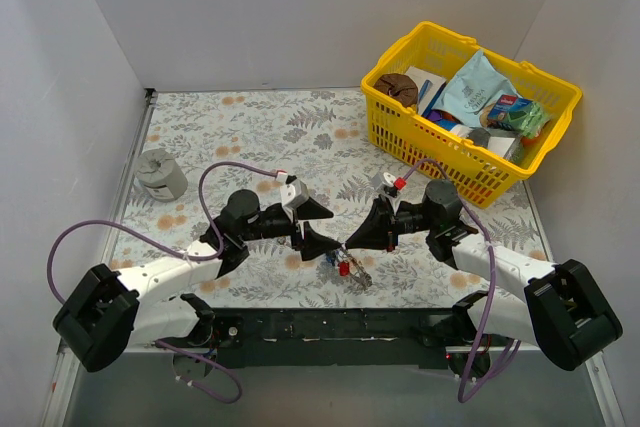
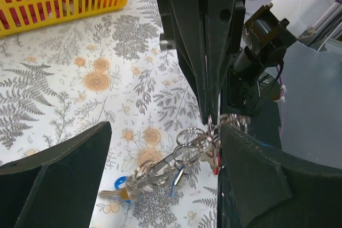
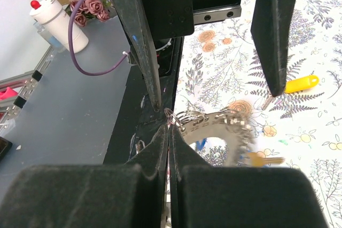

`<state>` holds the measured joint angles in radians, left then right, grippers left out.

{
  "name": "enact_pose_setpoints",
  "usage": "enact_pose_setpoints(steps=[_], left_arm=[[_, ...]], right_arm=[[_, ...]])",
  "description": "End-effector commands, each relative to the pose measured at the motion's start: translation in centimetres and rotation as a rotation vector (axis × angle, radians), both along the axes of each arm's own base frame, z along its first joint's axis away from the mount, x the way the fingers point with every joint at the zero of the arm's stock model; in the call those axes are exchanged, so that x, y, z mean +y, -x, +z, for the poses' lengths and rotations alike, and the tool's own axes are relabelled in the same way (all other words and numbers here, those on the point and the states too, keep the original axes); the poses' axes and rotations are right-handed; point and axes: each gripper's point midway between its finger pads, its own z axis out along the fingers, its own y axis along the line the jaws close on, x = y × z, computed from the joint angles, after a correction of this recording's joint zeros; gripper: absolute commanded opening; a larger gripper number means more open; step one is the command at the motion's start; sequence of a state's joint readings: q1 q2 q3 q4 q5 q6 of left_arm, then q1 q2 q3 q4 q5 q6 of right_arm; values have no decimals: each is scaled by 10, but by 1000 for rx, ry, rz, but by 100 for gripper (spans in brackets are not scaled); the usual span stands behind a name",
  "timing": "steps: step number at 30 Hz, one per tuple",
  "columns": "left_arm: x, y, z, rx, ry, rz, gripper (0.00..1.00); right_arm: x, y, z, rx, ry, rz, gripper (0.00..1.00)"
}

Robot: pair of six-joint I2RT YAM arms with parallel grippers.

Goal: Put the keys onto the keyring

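At table (image 1: 250, 137) centre-front | keyring (image 3: 224, 121) pinched in closed right gripper (image 3: 168, 132), blue key (image 2: 120, 182) beneath | left gripper (image 2: 165, 126) spread wide, empty | yellow key (image 3: 299, 84) lying loose | judged light, stiff, slippery wire: grasp each key by plastic head.

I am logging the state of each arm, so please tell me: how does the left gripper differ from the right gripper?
The left gripper is wide open; the right gripper is shut tight. The right gripper pinches the keyring at its tips; the left gripper holds nothing and only straddles that ring. Both meet tip to tip, raised well above the middle of the table.
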<state>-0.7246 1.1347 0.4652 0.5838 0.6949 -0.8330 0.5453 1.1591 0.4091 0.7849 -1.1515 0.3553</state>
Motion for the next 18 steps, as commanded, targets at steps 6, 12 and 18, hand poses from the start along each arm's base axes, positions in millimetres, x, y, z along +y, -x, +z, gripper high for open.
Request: enact_pose_setpoints(steps=[6, 12, 18], left_arm=[[16, 19, 31, -117, 90, -10, 79], [19, 45, 46, -156, 133, -130, 74], [16, 55, 28, -95, 97, -204, 68]], right_arm=[[2, -2, 17, -68, -50, -2, 1], [4, -6, 16, -56, -47, -20, 1], [5, -8, 16, -46, -51, -26, 1]])
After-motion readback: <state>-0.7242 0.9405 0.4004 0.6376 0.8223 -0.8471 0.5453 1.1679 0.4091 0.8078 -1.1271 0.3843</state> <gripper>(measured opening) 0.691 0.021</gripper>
